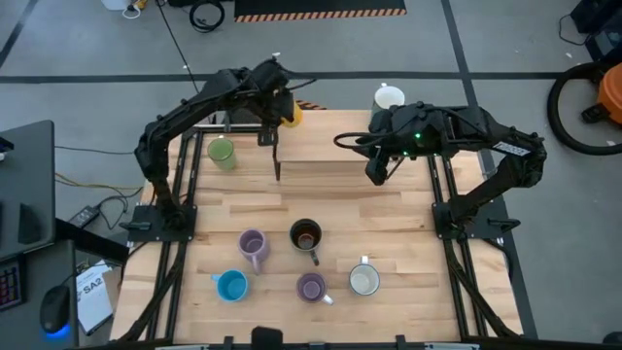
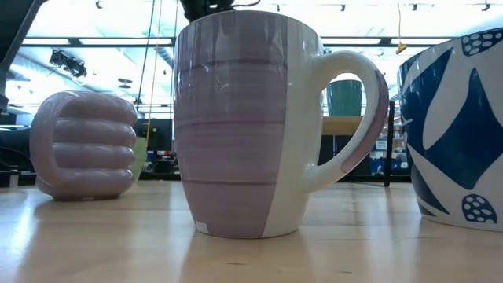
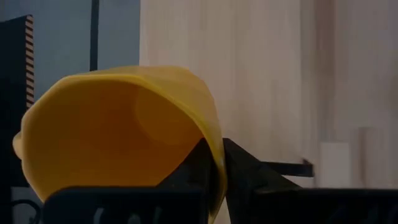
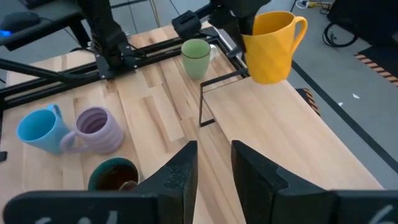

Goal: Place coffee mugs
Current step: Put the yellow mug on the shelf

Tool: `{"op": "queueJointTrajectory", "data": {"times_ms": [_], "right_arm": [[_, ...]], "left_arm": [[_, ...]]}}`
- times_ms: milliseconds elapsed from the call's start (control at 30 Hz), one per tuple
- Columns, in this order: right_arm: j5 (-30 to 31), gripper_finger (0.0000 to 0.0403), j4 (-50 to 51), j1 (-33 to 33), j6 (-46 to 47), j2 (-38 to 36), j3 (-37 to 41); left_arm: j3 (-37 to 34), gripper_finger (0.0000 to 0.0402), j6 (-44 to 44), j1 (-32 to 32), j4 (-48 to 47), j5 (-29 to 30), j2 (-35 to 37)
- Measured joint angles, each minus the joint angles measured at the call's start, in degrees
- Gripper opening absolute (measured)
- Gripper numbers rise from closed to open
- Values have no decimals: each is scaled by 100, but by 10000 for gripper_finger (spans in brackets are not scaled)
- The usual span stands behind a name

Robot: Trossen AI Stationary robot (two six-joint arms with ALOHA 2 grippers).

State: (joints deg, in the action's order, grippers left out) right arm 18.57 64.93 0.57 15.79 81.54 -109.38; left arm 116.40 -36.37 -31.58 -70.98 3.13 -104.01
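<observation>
A yellow mug [image 4: 271,46] hangs above the table's far edge, its rim pinched between the closed fingers of the left gripper [image 3: 216,163], which grips the wall from inside and out. Just beside it on the wood stands a green mug [image 1: 222,153], near the left arm's base. The right gripper [image 1: 375,176] hovers empty over the table's far right, fingers a little apart, well clear of the yellow mug; a teal mug [image 1: 389,98] sits behind its arm at the far edge. Toward the near edge, five more stand grouped: a ribbed lilac mug [image 1: 253,246], a dark mug [image 1: 305,236], a blue mug [image 1: 231,286], a second lilac mug [image 1: 311,287] and a white mug [image 1: 363,280]. Nothing stands between the held mug and bare wood [image 1: 330,199] below.
</observation>
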Motion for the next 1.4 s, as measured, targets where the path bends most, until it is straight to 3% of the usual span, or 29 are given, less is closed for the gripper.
{"op": "queueJointTrajectory", "data": {"times_ms": [300, 633, 1133, 1400], "right_arm": [[28, 102, -70, -69, 193, 161, 2], [-10, 102, -103, -69, 358, 269, 2], [-70, 102, -122, -67, 221, 271, 2], [-606, 102, -122, -78, 107, 271, 2]], "left_arm": [[-2, 27, -578, -240, 598, -16, -567], [-4, 29, -1230, -297, 493, -42, -648], [-4, 29, -768, -325, -23, -50, -646], [-2, 29, -732, -288, -69, -50, -646]]}}
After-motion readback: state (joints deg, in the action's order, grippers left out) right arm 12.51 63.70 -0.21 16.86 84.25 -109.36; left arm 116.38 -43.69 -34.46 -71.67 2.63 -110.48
